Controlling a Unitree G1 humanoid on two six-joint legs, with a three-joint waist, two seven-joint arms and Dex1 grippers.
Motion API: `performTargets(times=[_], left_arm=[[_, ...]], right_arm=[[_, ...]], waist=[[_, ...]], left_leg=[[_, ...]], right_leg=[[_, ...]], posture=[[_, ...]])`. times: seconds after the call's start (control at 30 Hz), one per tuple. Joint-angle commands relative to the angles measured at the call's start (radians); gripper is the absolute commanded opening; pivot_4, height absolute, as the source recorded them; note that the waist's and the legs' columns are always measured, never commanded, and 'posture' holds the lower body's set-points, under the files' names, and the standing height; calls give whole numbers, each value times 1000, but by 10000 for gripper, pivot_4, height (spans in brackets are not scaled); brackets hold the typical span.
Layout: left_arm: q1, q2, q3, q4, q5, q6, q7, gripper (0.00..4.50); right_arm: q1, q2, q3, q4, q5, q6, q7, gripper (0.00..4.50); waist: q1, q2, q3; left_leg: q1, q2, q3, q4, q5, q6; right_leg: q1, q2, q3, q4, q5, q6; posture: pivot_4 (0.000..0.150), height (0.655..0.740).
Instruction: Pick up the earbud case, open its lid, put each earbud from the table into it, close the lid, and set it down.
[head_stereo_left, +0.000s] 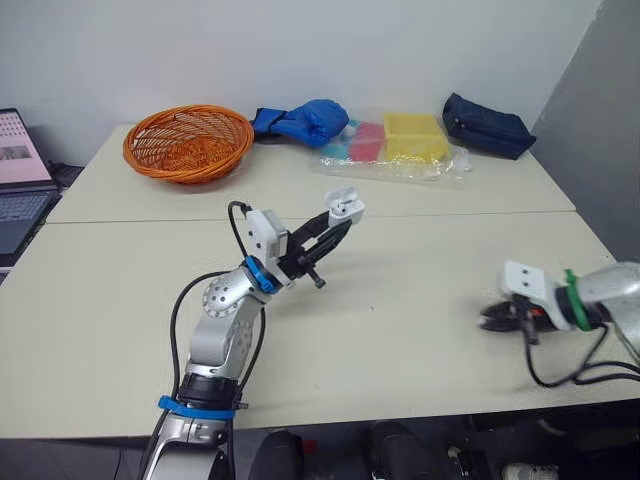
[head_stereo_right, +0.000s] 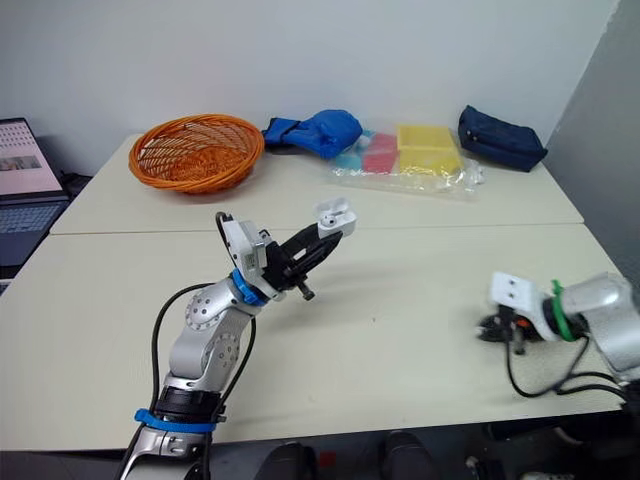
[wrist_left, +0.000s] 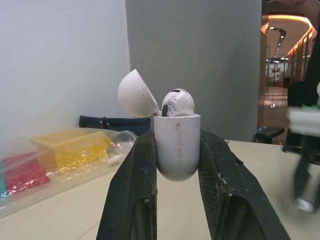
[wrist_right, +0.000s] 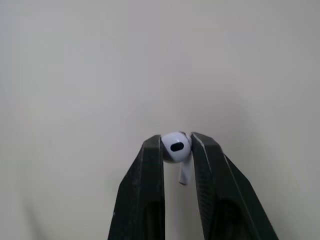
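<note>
Over the pale bench (head_stereo_left: 400, 300) the task is judged to be past its midpoint. The earbud case (wrist_left: 177, 145) is held clear of the surface, its lid (wrist_left: 137, 94) is swung open and tipped back, and one earbud (wrist_left: 177, 102) is seen seated inside with its rounded head standing above the rim. The second earbud (wrist_right: 176, 147) is not lying loose on the bench but is already gripped. By this reading, what is left is to carry it across, seat it in the free well, shut the lid and set the case down. The left arm is raised from about 7 o'clock in the head view and bent at the elbow. The left tool (head_stereo_left: 335, 228) is directed toward 1 o'clock above the middle of the bench and is clamped on the lower sides of the case, which is kept upright with its mouth upward. The right arm is brought in low from the 3 o'clock edge. The right tool (head_stereo_left: 492, 318) is aimed toward 9 o'clock at roughly 4 o'clock on the bench and is closed on the head of the second earbud, whose stem hangs below. That earbud is held clear of the bench. The two tools are well apart.
</note>
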Motion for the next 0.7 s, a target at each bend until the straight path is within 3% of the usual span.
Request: performTargets(times=[0.03, 0.23, 0.27, 0.7], left_arm=[[-27, -6, 9, -24, -15, -10, 7, 7449], [-38, -10, 6, -26, -33, 11, -6, 7449], [-45, -12, 6, -19, -35, 12, -9, 7449], [-63, -28, 3, -17, -46, 21, -27, 7449]], right_arm=[[-169, 268, -226, -201, 203, 229, -341, 4232], [-255, 494, -281, -355, 325, 346, -592, 4232], [-258, 519, -269, -355, 320, 331, -625, 4232], [-221, 557, -172, -313, 324, 235, -710, 4232]], waist=[[-2, 0, 0], [38, 1, -1], [40, 1, -1], [22, 1, -1]], left_leg=[[0, 1, -1, 0, 0, 0], [-8, 0, -6, -2, 0, -1], [-18, -1, -4, -1, -1, -1], [-22, 0, -7, 2, -1, 0]], right_leg=[[0, 0, 0, 0, 0, 0], [-3, -2, -5, -4, -4, 0], [-11, -4, -5, -4, -2, -2], [-15, 0, -6, -1, -2, 1]], posture=[[1500, 7400], [1500, 7400], [1500, 7400], [1500, 7400]])
